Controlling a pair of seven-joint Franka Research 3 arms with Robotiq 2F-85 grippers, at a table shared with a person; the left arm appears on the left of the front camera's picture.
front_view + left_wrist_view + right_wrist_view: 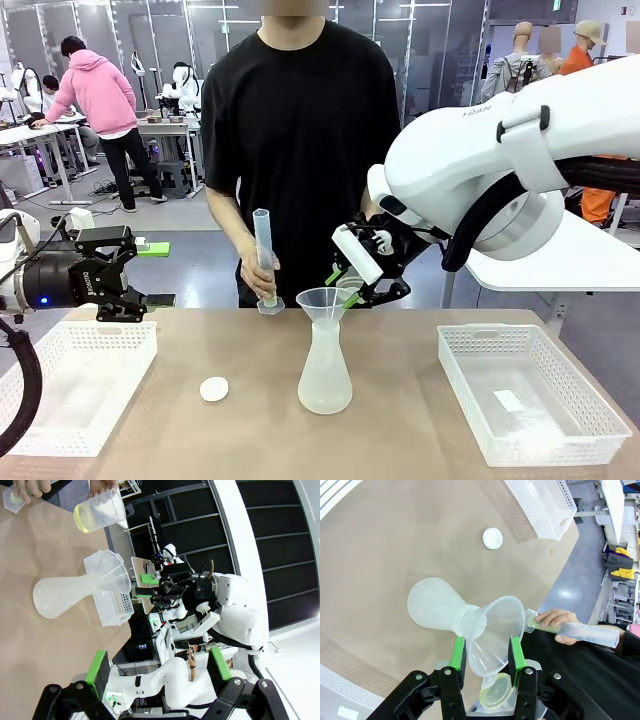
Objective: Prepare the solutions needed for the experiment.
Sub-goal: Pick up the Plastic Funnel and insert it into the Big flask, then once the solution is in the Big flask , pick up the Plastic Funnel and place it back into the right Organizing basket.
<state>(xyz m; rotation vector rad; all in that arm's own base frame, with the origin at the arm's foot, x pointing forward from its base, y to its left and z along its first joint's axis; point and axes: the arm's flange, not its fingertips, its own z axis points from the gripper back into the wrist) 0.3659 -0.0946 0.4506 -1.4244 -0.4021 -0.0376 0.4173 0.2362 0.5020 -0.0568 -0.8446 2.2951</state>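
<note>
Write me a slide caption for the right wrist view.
A person's hand holds a beaker of yellow-green solution near the funnel on the flask.

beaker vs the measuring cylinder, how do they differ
The beaker is short and wide; the measuring cylinder is tall and narrow. The beaker is in a person's hand, beside the funnel; the person's other hand holds the cylinder. Both are translucent, with a little yellow-green liquid inside.

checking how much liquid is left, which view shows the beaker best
Left wrist view: nearly the whole beaker shows, tilted, with its yellow-green tint clear. Right wrist view shows it end-on, low in the picture, beyond the right gripper. In the front view that gripper mostly hides it.
</note>
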